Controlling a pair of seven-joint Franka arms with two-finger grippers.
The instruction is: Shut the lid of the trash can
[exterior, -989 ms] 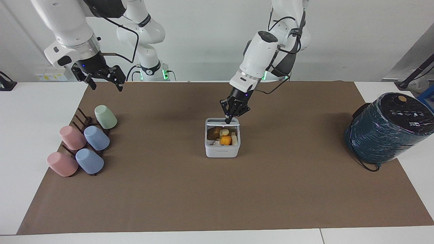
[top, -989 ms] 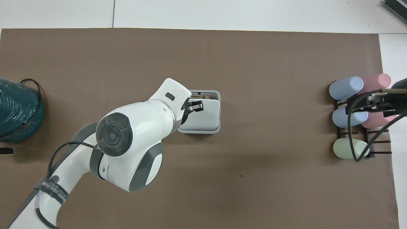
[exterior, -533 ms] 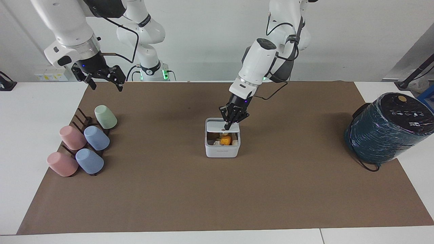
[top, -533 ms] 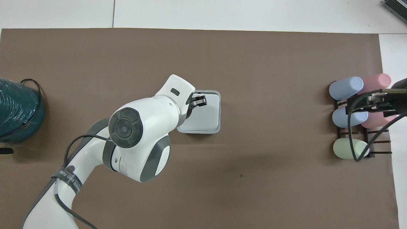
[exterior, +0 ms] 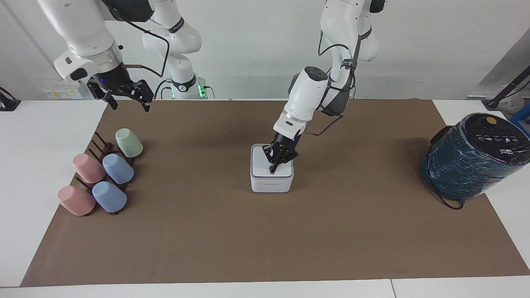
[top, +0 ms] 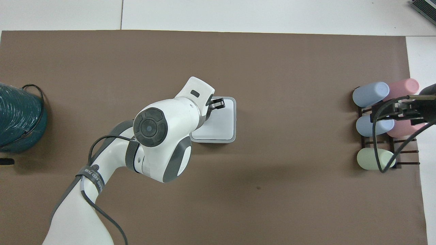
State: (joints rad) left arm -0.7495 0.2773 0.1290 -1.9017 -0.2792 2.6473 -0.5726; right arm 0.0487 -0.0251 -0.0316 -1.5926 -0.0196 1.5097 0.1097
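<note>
The trash can (exterior: 271, 181) stood near the middle of the brown mat (exterior: 265, 231) on the bench (exterior: 41, 136), about midway between the two arms' ends. A second before, its lid (exterior: 265, 162) stood tilted up at the edge nearer the robots, and scraps of yellow and orange food showed inside. Half a second before, the lid was partway down, with only a strip of the contents visible. At this moment it lay flat over the can, and nothing inside could be seen.

The left end effector (exterior: 272, 170) had followed the lid down. Its fingers looked drawn together into a single point, and the tip rested on the lid's top close to the edge farther from the robots, gripping nothing. From overhead, the left end effector (top: 218, 103) sat over the same part of the lid (top: 221, 120).

The right end effector (exterior: 126, 98), fingers spread apart and empty, waited in the air over the mat's corner at the right arm's end, above a rack of pastel cups (exterior: 118, 169).

Judging from the flat lid, the closing seemed done or nearly so. Whether it had latched could not be told. A large teal cylinder (exterior: 472, 159) sat at the left arm's end, well apart from the can.
</note>
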